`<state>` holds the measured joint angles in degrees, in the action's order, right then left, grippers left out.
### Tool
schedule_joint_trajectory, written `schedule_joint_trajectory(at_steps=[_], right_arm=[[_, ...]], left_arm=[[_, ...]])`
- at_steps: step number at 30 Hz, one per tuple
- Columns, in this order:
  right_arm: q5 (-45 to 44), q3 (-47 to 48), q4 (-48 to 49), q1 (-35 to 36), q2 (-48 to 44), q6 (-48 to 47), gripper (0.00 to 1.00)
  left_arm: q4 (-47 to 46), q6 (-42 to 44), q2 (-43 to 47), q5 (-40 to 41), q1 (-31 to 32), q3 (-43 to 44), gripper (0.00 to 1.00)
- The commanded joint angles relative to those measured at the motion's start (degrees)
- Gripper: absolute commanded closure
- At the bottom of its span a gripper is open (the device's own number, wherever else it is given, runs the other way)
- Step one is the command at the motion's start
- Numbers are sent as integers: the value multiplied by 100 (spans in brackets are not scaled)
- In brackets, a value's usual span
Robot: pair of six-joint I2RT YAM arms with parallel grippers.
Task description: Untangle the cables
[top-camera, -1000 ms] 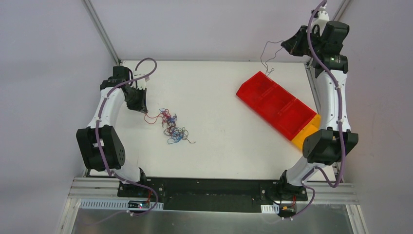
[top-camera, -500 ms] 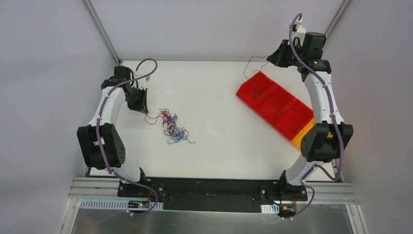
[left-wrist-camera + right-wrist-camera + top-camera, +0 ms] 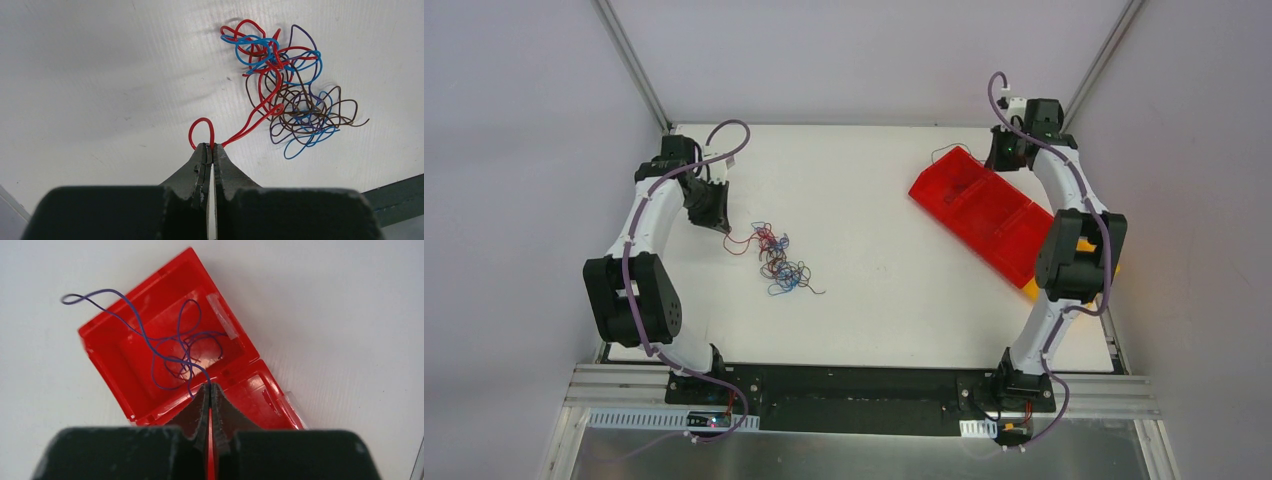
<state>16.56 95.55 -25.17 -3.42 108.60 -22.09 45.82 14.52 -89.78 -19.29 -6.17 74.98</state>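
A tangle of thin red, blue and dark wires (image 3: 779, 260) lies left of the table's middle; it also shows in the left wrist view (image 3: 287, 90). My left gripper (image 3: 210, 147) is shut on a red wire (image 3: 201, 130) that loops out of the tangle; in the top view it (image 3: 721, 225) sits just left of the tangle. My right gripper (image 3: 209, 386) is shut on a dark purple wire (image 3: 170, 340). That wire hangs into the end compartment of the red bin (image 3: 115, 355), one end trailing over its wall. The right gripper (image 3: 999, 160) is at the far right.
The red bin (image 3: 1024, 240) of several compartments lies diagonally at the right, with a yellow bin (image 3: 1036, 288) at its near end. Both arms stand along the table's left and right edges. Grey walls and metal posts enclose the table.
The right arm has come down and to the left with the dark purple wire, lowering it from above the table's far right corner into the red bin's end compartment. The left gripper has stayed put.
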Motion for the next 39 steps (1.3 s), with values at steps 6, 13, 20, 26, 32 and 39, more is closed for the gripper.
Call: schedule_joint_trajectory(at_steps=[6,13,20,26,32,39], right_arm=[[-116,697,-550,482,487,-558,100],[-526,950,-549,736,1035,-604,100],[-1218,1214,-607,945,1550,-719,100],[-1492,1734,-1154,980,1802,-619,82],[-687,1481,-1320,976,1068,-429,47],[310,1223,-1915,906,-96,-366,13]], left_arm=[[147,75,112,13,152,9,100],[148,12,42,2,251,82,100],[147,-41,4,6,374,122,100],[148,-46,-31,54,433,139,100],[152,-123,-32,-244,447,142,100],[182,-745,-117,-1449,1134,402,100]])
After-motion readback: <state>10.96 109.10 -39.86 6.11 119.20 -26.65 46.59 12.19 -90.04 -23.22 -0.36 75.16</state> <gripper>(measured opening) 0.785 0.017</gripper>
